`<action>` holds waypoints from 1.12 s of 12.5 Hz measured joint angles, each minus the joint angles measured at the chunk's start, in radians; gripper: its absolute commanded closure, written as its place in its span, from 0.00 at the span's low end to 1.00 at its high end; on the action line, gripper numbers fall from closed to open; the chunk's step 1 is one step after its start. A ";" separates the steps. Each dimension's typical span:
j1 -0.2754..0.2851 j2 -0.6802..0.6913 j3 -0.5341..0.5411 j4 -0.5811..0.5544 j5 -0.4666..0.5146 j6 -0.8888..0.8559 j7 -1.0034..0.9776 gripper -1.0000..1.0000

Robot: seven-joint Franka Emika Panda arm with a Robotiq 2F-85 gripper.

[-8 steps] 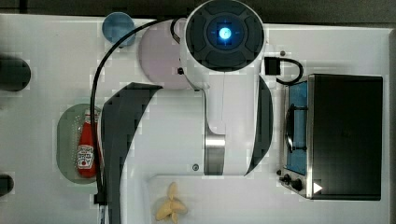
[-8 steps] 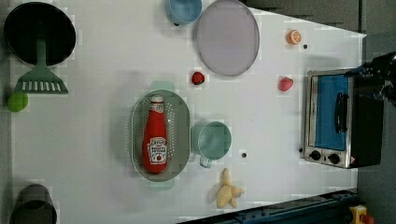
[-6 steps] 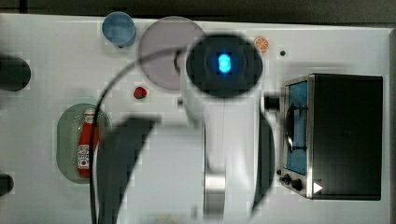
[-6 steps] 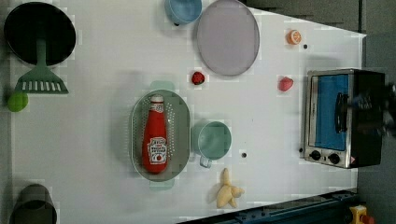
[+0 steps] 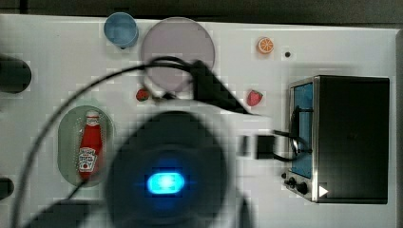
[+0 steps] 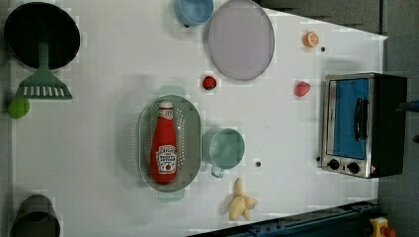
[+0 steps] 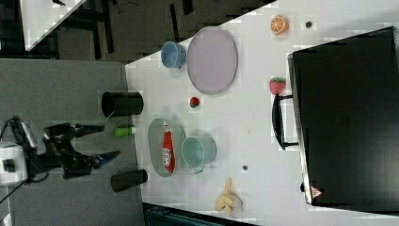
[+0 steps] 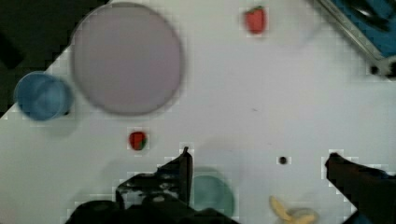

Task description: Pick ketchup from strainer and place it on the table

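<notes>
The red ketchup bottle [image 6: 164, 148] with its white cap lies lengthwise in the pale green strainer [image 6: 190, 126] on the white table [image 6: 99, 163]. In the top view the ketchup [image 5: 90, 147] rests in the strainer [image 5: 66, 142] at the top view's left, beside my blurred arm. In the right view my gripper [image 7: 110, 140] hangs open off the right view's left of the strainer [image 7: 155, 141], apart from the ketchup [image 7: 168, 150]. The wrist view shows the gripper [image 8: 257, 163] open and holding nothing, high over the table, its dark fingers [image 8: 184, 172] spread wide.
A teal cup [image 6: 225, 148] touches the strainer's side, with a banana [image 6: 241, 205] near it. A lilac plate [image 6: 240, 39], blue cup [image 6: 193, 10], two strawberries [image 6: 209, 82], an orange slice [image 6: 310, 39] and a toaster oven [image 6: 363, 123] stand around. A black pot [image 6: 42, 34] and spatula [image 6: 42, 86] sit far off.
In the top view my arm has swung down toward the lower middle and looms larger and blurred. The ketchup and strainer have not moved.
</notes>
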 measured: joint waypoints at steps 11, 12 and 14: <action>0.065 0.234 0.575 -0.080 -0.009 0.136 0.022 0.00; 0.066 0.239 0.599 -0.101 -0.009 0.173 0.022 0.00; 0.064 0.254 0.636 -0.175 -0.011 0.317 0.022 0.00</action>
